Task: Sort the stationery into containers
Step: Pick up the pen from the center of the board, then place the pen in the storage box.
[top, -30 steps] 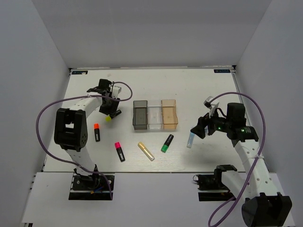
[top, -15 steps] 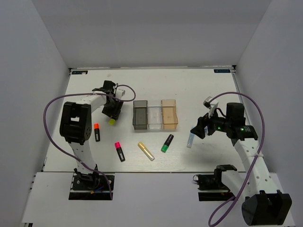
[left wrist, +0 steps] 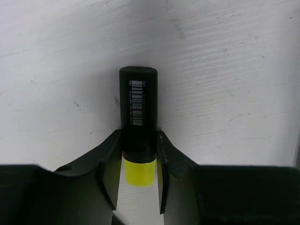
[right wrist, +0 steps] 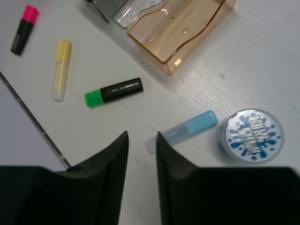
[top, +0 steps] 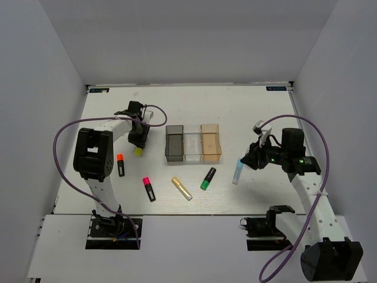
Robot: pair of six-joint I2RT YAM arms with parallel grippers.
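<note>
My left gripper [top: 139, 143] [left wrist: 138, 136] is down at the table left of the containers, shut on a black highlighter with a yellow cap [left wrist: 138, 108] [top: 138, 151]. Both jaws press its black body. My right gripper [top: 248, 160] [right wrist: 142, 136] hovers above the table with its jaws narrowly open and nothing between them. Just right of its right finger lies a light blue tube [right wrist: 187, 129] [top: 237, 172], and a round blue-white roll [right wrist: 252, 136] lies beyond that. The dark grey bin [top: 174, 143], clear bin [top: 192, 145] and orange bin [top: 211, 142] [right wrist: 197, 44] stand in a row.
In front of the bins lie a black-orange highlighter [top: 120, 164], a black-pink one [top: 148, 188] [right wrist: 23, 29], a yellow one [top: 181, 188] [right wrist: 61, 69] and a black-green one [top: 207, 178] [right wrist: 115, 91]. White walls enclose the table on three sides.
My left gripper came down toward the bins' side and closed on the black-yellow highlighter. The right gripper's jaws drew much closer together; that arm barely shifted.
</note>
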